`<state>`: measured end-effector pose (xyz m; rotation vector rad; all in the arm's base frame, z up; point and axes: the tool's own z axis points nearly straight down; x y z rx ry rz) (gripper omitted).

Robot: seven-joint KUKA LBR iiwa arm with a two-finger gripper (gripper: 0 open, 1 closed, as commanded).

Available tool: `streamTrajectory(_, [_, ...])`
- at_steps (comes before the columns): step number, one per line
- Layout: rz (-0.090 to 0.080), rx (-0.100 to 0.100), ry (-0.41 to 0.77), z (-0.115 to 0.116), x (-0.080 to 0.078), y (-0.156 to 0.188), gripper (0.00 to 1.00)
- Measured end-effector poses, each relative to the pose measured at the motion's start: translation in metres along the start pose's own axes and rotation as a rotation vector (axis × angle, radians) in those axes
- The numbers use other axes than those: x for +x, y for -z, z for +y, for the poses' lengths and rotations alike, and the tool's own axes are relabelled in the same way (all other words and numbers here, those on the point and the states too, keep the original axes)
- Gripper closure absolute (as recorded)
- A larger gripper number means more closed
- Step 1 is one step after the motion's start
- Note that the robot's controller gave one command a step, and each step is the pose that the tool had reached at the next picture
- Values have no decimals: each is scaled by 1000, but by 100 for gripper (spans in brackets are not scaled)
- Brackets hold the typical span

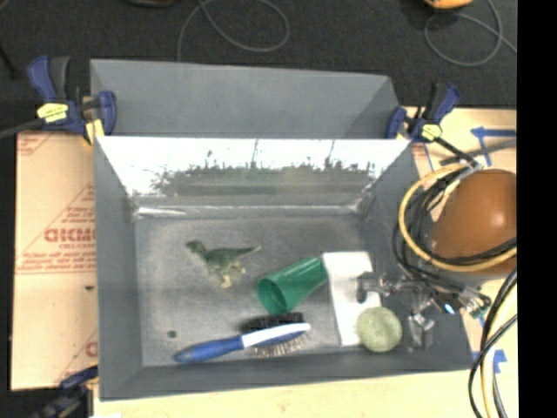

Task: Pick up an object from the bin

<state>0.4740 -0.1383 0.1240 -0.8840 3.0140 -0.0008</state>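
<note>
Camera view looks down into the grey metal bin (117, 259), whose floor carries five loose things well spread out. Toward the left of the floor stands a small green toy dinosaur (221, 258), its tail pointing to the right wall. Near the front wall lies a brush (245, 341). Its blue handle reaches toward the front left corner, and its dark bristles sit just behind the white part of the handle. Right of the dinosaur, about mid-floor, a green plastic cup (292, 285) lies on its side with its open mouth turned toward the left and a little to the front. Its base is touching or just beside a white rectangular pad (345, 279) that lies flat near the right wall. At the pad's front end, close to the front right corner, rests a pale green ball (379, 330).

The gripper (402, 300) hangs at the right wall, just behind and beside the pale green ball and at the right edge of the white pad. Whether it is spread or pressed together cannot be told, and nothing is seen held in it. Above it sit the arm's orange cover (474, 212) and looped cables (409, 233).
</note>
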Motion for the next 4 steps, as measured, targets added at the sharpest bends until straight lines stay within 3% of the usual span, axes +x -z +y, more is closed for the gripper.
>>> streamTrajectory(1, [-6,5,-57,-7,-1,-40,0])
streamTrajectory(2, [-4,6,526,11,-11,-51,100])
streamTrajectory(4, [-4,4,527,12,-12,-49,100])
